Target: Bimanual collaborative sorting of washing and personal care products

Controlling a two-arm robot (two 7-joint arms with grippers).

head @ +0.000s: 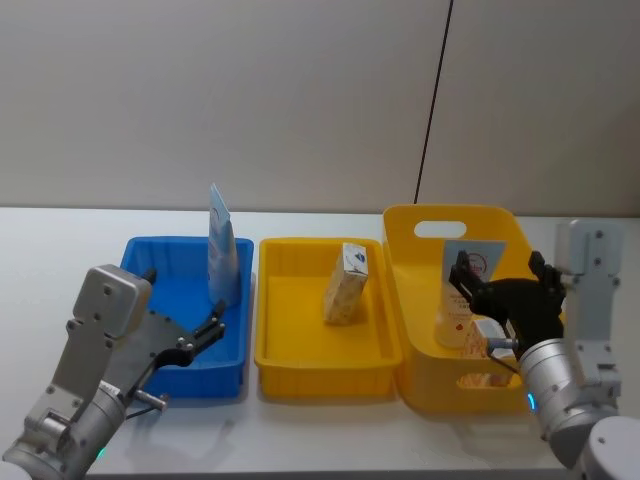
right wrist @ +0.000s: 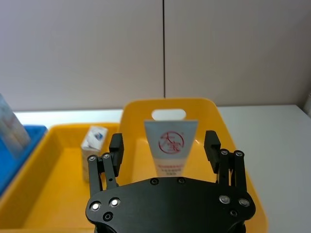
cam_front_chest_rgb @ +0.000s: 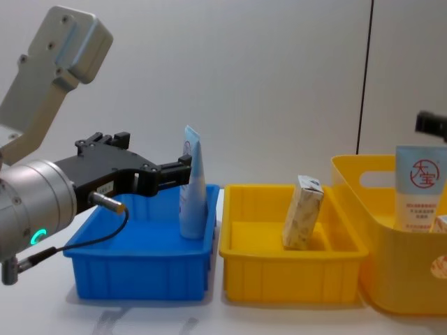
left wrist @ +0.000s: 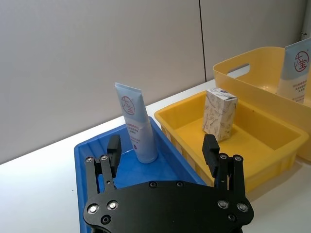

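While one tube [head: 222,248] stands up in the blue bin [head: 150,290], the left gripper [left wrist: 163,148] waits just in front of it with its fingers spread wide, holding nothing. A small carton [head: 346,284] leans in the low yellow bin [head: 290,350]. The right gripper [right wrist: 164,145] has its fingers spread in front of a second tube [right wrist: 171,148] in the tall yellow basket [head: 420,375], not squeezing it.

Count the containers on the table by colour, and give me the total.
Blue: 1, the blue tray.
Yellow: 2, the yellow tray and the tall yellow basket.
Total: 3 containers.
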